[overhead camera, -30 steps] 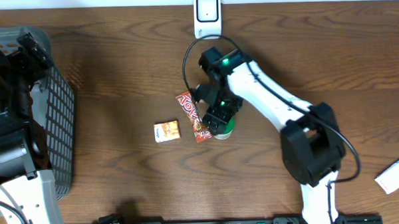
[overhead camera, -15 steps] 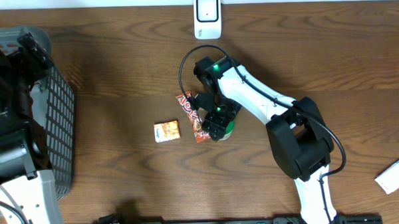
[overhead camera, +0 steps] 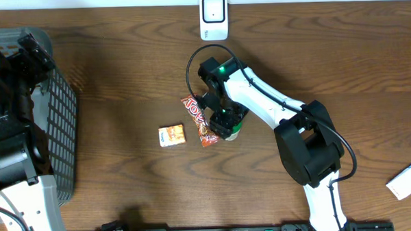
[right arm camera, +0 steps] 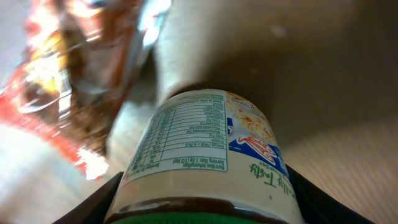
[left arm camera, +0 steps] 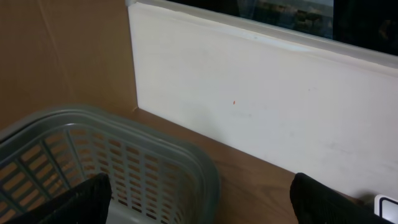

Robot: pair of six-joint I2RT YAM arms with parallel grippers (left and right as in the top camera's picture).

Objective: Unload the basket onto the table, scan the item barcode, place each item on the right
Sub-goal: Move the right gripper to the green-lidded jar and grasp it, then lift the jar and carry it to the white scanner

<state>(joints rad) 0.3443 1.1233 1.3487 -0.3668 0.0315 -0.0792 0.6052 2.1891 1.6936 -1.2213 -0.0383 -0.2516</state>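
A cream jar (right arm camera: 205,155) with a green lid and a nutrition label fills the right wrist view. My right gripper (right arm camera: 205,208) has a black finger pressed against each side of it. In the overhead view the right gripper (overhead camera: 224,123) hangs over the jar (overhead camera: 233,134) at the table's middle, right beside a red candy bar (overhead camera: 196,119). The white scanner (overhead camera: 214,17) stands at the far edge. My left gripper (left arm camera: 202,205) is open and holds nothing, above the grey basket (left arm camera: 124,162).
A small orange box (overhead camera: 172,135) lies left of the candy bar. The grey basket (overhead camera: 60,127) sits at the left edge. A white and green box (overhead camera: 408,179) lies at the front right. The crinkled candy wrapper (right arm camera: 68,81) shows beside the jar.
My right arm shifted slightly left and lowered over the jar, and its fingers closed in from wide open onto the jar's sides. The left arm has not moved.
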